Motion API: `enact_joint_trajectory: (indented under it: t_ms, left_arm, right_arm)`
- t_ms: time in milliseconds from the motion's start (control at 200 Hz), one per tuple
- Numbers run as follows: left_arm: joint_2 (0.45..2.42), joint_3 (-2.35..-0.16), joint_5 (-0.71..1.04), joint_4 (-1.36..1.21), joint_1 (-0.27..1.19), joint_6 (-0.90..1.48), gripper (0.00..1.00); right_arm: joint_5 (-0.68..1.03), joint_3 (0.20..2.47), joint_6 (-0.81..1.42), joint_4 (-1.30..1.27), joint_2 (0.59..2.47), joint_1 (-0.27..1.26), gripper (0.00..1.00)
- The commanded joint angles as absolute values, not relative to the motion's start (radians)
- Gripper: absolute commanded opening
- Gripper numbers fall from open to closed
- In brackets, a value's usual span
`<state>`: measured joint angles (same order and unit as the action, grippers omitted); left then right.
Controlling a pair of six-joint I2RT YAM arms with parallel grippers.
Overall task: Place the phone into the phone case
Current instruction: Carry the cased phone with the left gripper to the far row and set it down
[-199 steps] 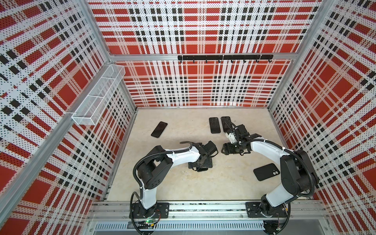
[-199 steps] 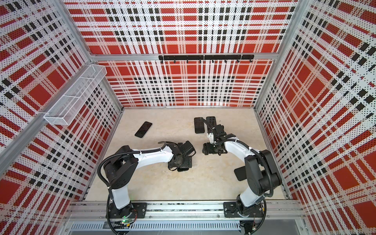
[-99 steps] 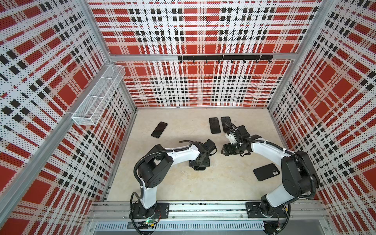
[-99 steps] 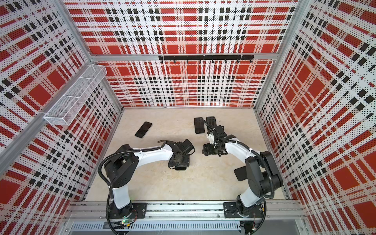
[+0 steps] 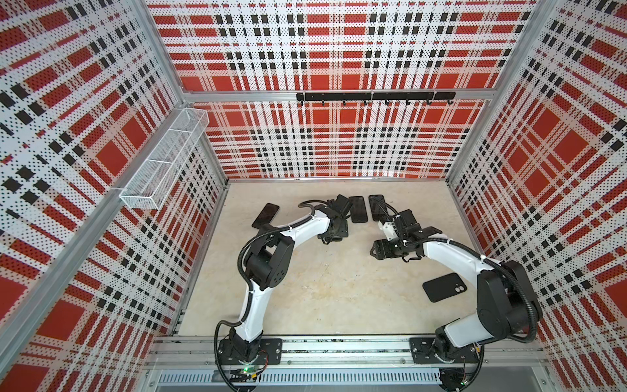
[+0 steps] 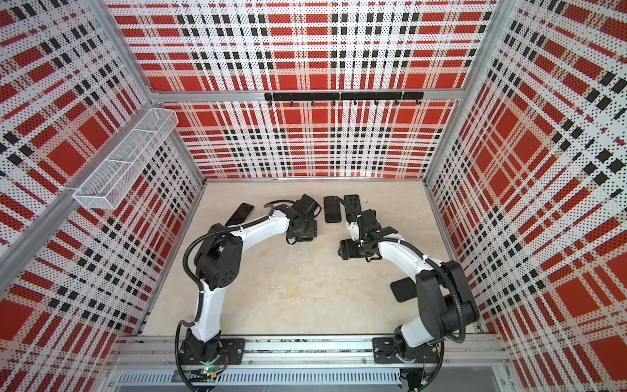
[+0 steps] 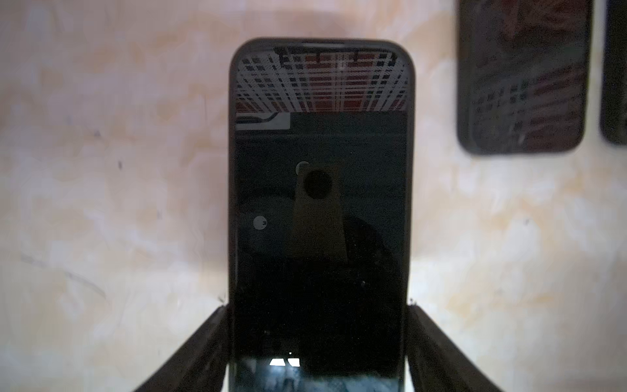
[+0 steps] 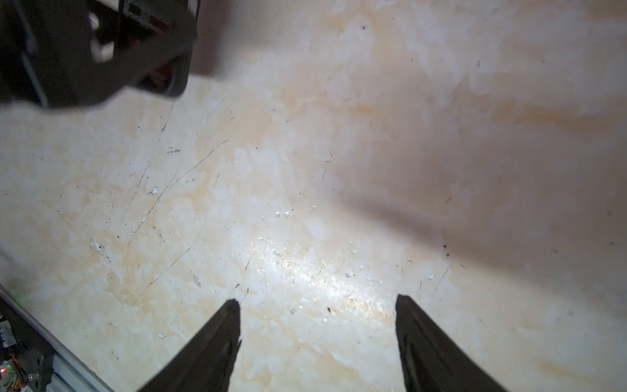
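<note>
Now phone [image 7: 320, 203] is gripped by its long edges in left gripper [image 7: 315, 307], far centre, just beside another phone [image 5: 358, 209]. Right gripper [image 8: 317, 302] is spread wide, empty, over bare table [image 8: 305, 169]. Phone case [image 5: 444, 286] is seen near right, well apart.

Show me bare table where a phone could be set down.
Widest bare patch: table middle, bordered by right gripper, phone case and front rail. Crowded: the back, where two phones lie beside the left gripper, closed on a phone.
</note>
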<state>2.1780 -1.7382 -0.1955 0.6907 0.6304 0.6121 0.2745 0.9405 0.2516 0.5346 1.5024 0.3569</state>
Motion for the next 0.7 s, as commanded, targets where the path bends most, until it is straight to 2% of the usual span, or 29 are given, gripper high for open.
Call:
enact_joint_trajectory:
  t_ms: [0, 195, 436, 511, 696]
  left_arm:
    - [2.280, -1.909, -0.217, 0.658, 0.599, 0.538, 0.70]
    - [2.466, -2.179, -0.150, 0.688, 0.551, 0.490, 0.67]
    - [2.574, -2.262, -0.123, 0.678, 0.548, 0.497, 0.66]
    - [2.585, -2.257, -0.115, 0.676, 0.546, 0.498, 0.68]
    - [2.565, -2.224, -0.105, 0.663, 0.548, 0.488, 0.84]
  right_arm:
    - [0.255, 0.920, 0.262, 0.555, 1.456, 0.352, 0.75]
    - [0.223, 0.910, 0.276, 0.599, 1.394, 0.352, 0.75]
    - [0.189, 0.920, 0.283, 0.636, 1.374, 0.351, 0.75]
    - [0.186, 0.931, 0.282, 0.641, 1.377, 0.352, 0.75]
    - [0.172, 0.943, 0.296, 0.630, 1.387, 0.352, 0.75]
